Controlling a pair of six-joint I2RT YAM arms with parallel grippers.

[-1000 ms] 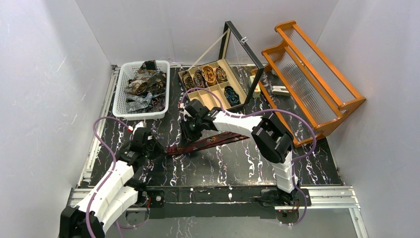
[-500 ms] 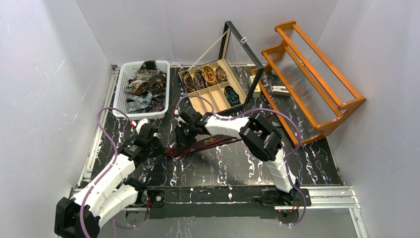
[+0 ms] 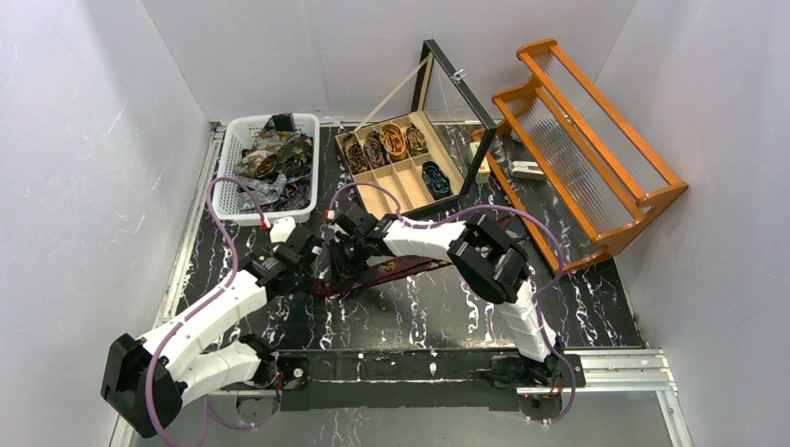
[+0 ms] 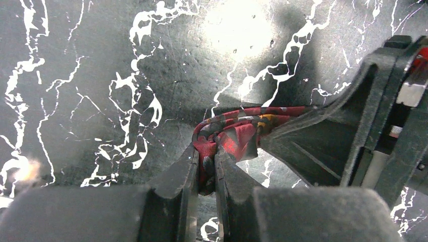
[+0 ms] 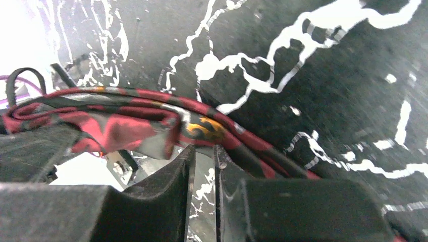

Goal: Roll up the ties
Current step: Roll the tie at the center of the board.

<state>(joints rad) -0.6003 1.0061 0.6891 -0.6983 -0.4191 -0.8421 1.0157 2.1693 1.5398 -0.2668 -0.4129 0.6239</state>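
A dark red patterned tie lies on the black marble table, its left part folded back on itself. My left gripper is shut on that folded end; the left wrist view shows the red fabric pinched between the left gripper's two pads. My right gripper stands right beside it over the same fold. In the right wrist view the right gripper is closed to a narrow slit, its tips at the lower edge of the layered tie. More ties fill the basket and sit coiled in the box.
A white basket of loose ties stands at the back left. A wooden compartment box with its glass lid raised is at the back centre. An orange rack stands at the right.
My left gripper has turned but hardly moved, holding the tie's end close to the right gripper. The right gripper has shifted slightly left, and the fold has bunched up.
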